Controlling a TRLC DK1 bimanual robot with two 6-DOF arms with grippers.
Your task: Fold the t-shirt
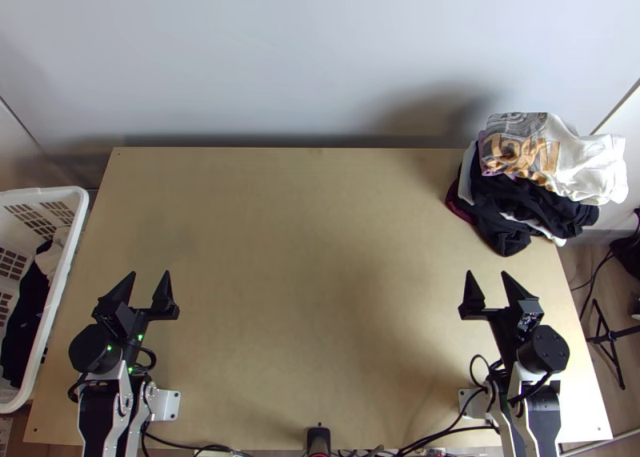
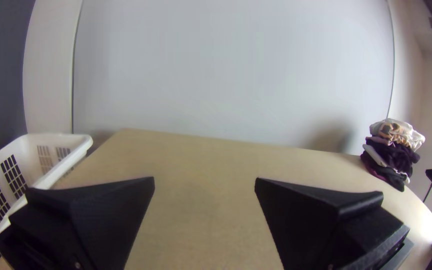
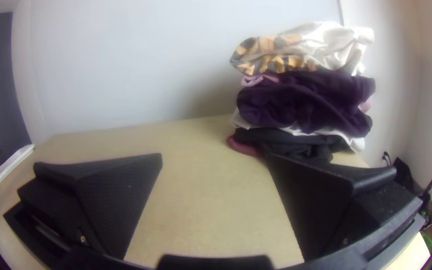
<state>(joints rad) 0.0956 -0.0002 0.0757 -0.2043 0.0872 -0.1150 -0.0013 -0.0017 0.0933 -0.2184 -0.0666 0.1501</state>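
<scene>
your left claw (image 1: 150, 274) and right claw (image 1: 486, 274) both stand wide open and empty.
at the far right corner of the table (image 1: 304, 257), the white printed garment (image 1: 594, 162) lies bunched atop a clothes pile (image 1: 504, 231); the right wrist view gives you the pile's side, purple above black and maroon, while the top view looks down on dark cloth (image 1: 27, 313) inside the white basket (image 1: 81, 209).

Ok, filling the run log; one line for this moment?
folding: none underway | white orange-printed garment: bunched atop dark clothing pile | left black gripper: open | right black gripper: open
</scene>
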